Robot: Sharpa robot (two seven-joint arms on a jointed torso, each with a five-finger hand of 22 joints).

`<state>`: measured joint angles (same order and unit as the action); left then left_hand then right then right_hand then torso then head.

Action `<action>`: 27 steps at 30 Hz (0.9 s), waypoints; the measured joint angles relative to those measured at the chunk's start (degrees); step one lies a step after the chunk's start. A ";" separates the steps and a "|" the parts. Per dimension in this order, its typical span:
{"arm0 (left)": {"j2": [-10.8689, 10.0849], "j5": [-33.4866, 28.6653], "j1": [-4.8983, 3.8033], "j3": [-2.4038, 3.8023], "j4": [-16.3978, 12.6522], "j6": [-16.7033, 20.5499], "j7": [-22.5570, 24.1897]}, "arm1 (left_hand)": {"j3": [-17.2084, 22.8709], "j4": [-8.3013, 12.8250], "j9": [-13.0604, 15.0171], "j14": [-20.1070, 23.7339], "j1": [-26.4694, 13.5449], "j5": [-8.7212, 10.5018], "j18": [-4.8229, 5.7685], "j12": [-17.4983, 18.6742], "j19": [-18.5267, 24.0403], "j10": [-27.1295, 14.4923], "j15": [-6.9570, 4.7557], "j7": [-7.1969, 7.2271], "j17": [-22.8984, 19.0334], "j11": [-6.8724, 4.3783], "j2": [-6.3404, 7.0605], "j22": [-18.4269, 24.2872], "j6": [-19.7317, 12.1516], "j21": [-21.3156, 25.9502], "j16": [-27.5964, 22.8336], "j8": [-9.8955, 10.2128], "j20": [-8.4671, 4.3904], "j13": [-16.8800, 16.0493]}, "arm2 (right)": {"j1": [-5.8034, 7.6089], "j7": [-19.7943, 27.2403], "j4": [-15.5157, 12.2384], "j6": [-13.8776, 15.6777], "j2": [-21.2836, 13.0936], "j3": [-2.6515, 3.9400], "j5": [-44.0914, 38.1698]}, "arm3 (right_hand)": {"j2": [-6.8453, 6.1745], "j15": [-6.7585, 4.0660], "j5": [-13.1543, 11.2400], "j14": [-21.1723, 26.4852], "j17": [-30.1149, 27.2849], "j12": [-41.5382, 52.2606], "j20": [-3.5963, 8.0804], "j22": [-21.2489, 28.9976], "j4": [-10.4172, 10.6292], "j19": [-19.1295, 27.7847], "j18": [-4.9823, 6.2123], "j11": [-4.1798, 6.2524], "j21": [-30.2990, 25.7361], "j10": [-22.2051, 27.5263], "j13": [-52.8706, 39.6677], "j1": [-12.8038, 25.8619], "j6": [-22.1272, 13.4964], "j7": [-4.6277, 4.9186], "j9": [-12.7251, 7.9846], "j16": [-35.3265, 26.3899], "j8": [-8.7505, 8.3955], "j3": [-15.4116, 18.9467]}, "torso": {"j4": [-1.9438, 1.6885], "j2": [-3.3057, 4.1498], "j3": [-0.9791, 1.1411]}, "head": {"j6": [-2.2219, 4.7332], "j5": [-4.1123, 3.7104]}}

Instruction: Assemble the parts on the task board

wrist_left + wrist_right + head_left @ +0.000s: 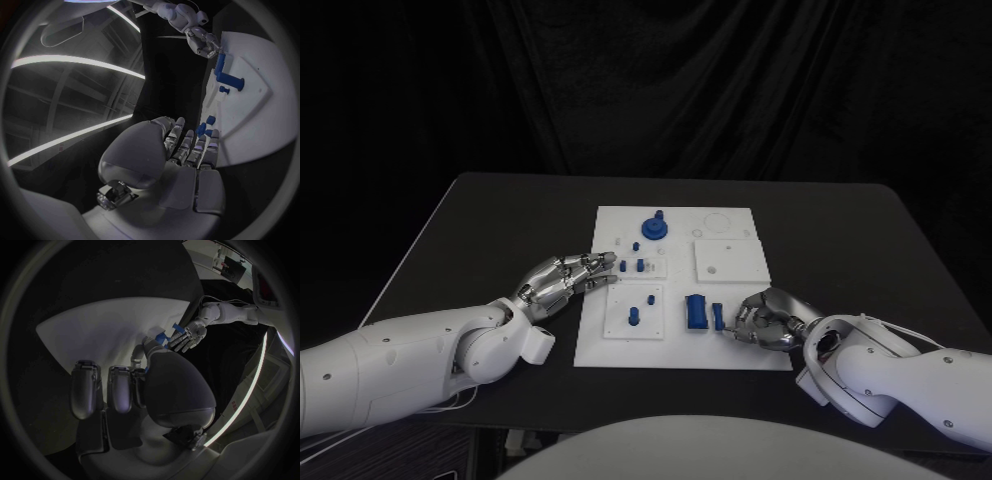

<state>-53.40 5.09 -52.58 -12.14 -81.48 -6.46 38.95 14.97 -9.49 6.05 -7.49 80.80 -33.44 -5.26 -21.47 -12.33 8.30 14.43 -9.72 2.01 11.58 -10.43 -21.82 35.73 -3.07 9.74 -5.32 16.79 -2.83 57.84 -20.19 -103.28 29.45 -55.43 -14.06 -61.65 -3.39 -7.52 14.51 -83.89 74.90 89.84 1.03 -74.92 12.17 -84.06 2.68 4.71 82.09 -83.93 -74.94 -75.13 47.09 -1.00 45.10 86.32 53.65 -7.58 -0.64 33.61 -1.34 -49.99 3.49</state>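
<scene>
No writing legible on task board (733, 350). Left hand (567, 280) hovering, fingers spread, holding nothing. Right hand (769, 318) beside blue piece (718, 318).

A black table (488, 215) – matte, rectangular – stands before a black curtain (646, 80).

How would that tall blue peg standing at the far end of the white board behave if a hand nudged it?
The tall blue peg stands upright on a wider base, so it probably resists tipping. It looks like rigid, probably light, plastic. Whether it is seated in the white board cannot be told.
</scene>
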 measured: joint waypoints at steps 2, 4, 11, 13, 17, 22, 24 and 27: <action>-0.01 0.00 0.01 0.00 0.00 0.00 0.00 | 0.33 0.00 0.00 0.00 0.00 0.00 0.00 0.00 0.00 0.00 0.00 0.00 0.00 0.00 0.00 0.00 0.00 0.00 0.00 0.00 0.00 0.00 | 0.02 0.22 -0.88 0.35 -0.41 0.16 -0.33 | -0.09 0.00 -0.87 0.00 0.00 0.00 0.00 0.00 0.48 0.00 0.00 0.00 0.00 0.00 0.00 0.37 0.00 0.00 0.03 0.00 0.00 0.48 | 0.01 0.00 0.00 | 0.00 0.07; -0.01 0.00 0.02 0.00 0.01 0.00 0.00 | 0.33 0.00 0.00 0.00 0.00 0.00 0.00 0.00 0.00 0.00 0.00 0.00 0.00 0.00 0.00 0.00 0.00 0.00 0.00 0.00 0.00 0.00 | 0.14 0.40 -1.52 0.57 -0.62 0.24 -0.64 | -0.45 0.00 -2.09 0.00 0.00 0.00 0.00 0.00 1.04 0.00 0.00 0.00 0.00 0.00 0.00 0.73 0.25 -0.25 0.15 0.00 0.00 1.03 | 0.04 -0.01 -0.01 | 0.00 0.11; 0.08 0.00 0.03 0.00 0.04 0.01 0.00 | 0.33 0.00 0.06 0.00 0.00 0.00 0.01 0.00 0.00 0.00 0.00 0.00 0.00 0.00 0.00 0.00 0.00 0.00 0.00 0.00 0.00 0.00 | 0.51 0.77 -1.54 0.86 0.25 0.38 -1.65 | -0.22 0.00 -5.01 0.00 0.00 0.00 0.00 0.01 1.94 0.00 0.00 0.00 0.00 0.00 0.01 0.96 0.25 -0.25 0.39 0.00 0.28 1.93 | 0.11 -0.07 -0.01 | 0.00 0.04; 0.08 0.00 0.03 0.00 0.04 0.01 0.00 | 0.33 0.00 0.06 0.00 0.00 0.00 0.00 0.00 0.00 0.00 0.00 0.00 0.00 0.00 0.00 0.00 0.00 0.00 0.00 0.00 0.00 0.00 | 0.53 0.81 -0.98 0.85 0.87 0.38 -1.85 | -0.06 0.00 -5.76 0.00 0.00 0.00 0.00 0.01 2.13 0.00 0.00 0.00 0.00 0.00 0.01 1.12 0.25 -0.25 0.50 0.00 0.55 2.44 | 0.10 -0.08 -0.01 | 0.00 -0.02; 0.11 0.00 0.03 0.00 0.07 0.01 0.00 | 0.32 0.00 0.06 0.00 0.00 0.00 0.00 0.00 0.00 0.00 0.00 0.00 0.00 0.00 0.00 0.00 0.00 0.00 0.00 0.00 0.00 0.00 | 0.56 0.87 0.28 0.80 2.12 0.40 -2.12 | 0.08 0.00 -6.63 0.00 0.00 0.00 0.00 0.01 2.37 0.00 0.00 0.00 0.00 0.00 0.01 1.26 0.24 -0.24 0.62 0.00 0.56 2.68 | 0.04 -0.09 -0.01 | 0.00 -0.12; 0.15 0.00 0.04 0.00 0.11 0.00 0.00 | 0.32 0.00 0.06 0.00 0.00 0.00 0.00 0.00 0.00 0.00 0.00 0.00 0.00 0.00 0.00 0.00 0.00 0.00 0.00 0.00 0.00 0.00 | 0.56 0.99 1.64 0.75 3.79 0.41 -2.35 | 0.60 0.00 -8.01 0.00 0.00 0.00 0.00 0.01 3.05 0.00 0.00 0.00 0.00 0.00 0.01 1.78 0.45 -0.02 0.81 0.00 0.82 3.36 | -0.01 -0.08 -0.03 | 0.00 -0.06; 0.17 0.00 0.04 0.00 0.13 0.00 0.00 | 0.32 0.00 0.06 0.00 0.00 0.00 0.00 0.00 0.00 0.00 0.00 0.00 0.00 0.00 0.00 0.00 0.00 0.00 0.00 0.00 0.00 0.00 | 0.56 1.02 1.95 0.75 4.09 0.42 -2.39 | 0.68 0.00 -8.18 0.00 0.00 0.00 0.00 0.01 3.16 0.00 0.00 0.00 0.00 0.00 0.01 1.86 0.45 -0.02 0.81 0.00 0.82 3.47 | -0.01 -0.07 -0.03 | 0.00 -0.05; 0.21 0.00 0.04 0.00 0.16 0.00 0.00 | 0.32 0.00 0.06 0.00 0.00 0.00 0.00 0.00 0.00 0.00 0.00 0.00 0.00 0.00 0.00 0.00 0.00 0.00 0.00 0.00 0.00 0.00 | 0.56 1.10 2.52 0.75 4.62 0.42 -2.47 | 1.01 0.00 -8.56 0.00 0.00 0.00 0.00 0.01 3.46 0.00 0.01 0.00 0.00 0.00 0.01 2.19 0.63 -0.20 0.90 0.00 0.82 3.77 | -0.01 -0.04 -0.02 | 0.00 -0.02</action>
<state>-53.19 5.09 -52.53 -12.13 -81.32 -6.46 38.95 15.29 -9.48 6.11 -7.49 80.80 -33.44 -5.26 -21.47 -12.33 8.30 14.43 -9.72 2.01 11.58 -10.43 -21.82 35.73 -3.07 9.74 -5.32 16.79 -2.83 58.40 -19.10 -100.76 30.20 -50.81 -13.64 -64.12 -2.39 -7.52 5.94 -83.89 74.90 89.84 1.02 -74.91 15.64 -84.06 2.69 4.70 82.10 -83.93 -74.92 -72.94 47.72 -1.20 46.01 86.31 54.47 -3.80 -0.65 33.57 -1.36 -49.99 3.47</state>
